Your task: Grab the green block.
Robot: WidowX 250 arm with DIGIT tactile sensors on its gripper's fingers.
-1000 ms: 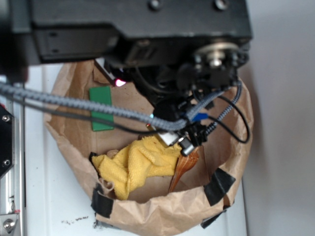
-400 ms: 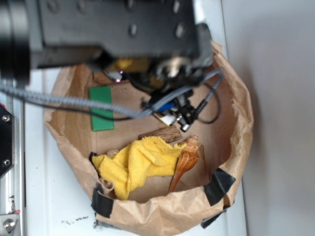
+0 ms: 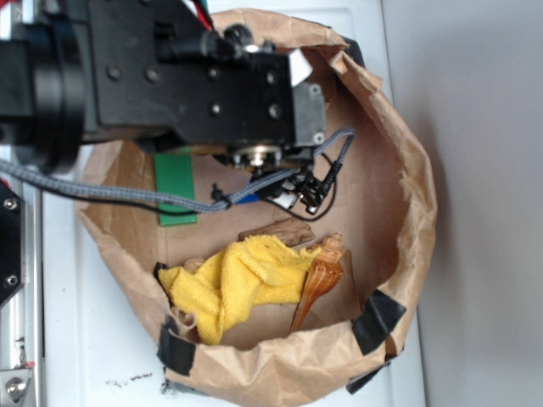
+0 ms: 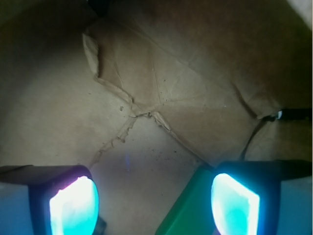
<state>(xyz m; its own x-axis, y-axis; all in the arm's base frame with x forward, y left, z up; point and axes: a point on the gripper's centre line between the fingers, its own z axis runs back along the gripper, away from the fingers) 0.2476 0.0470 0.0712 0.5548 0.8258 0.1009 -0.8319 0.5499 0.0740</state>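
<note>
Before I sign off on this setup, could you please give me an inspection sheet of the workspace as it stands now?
Surface: brown paper bag with rolled-down walls and black tape patches, on a white table.
Job's things: green block flat on the bag floor, ungrasped, partly under the arm.
Clutter: yellow cloth, brown wooden piece, amber shell-shaped piece.
Gripper: gripper open, empty; the block's corner lies by one finger.
Cables: grey braided cable crosses over the block.
Surroundings: grey wall.
</note>
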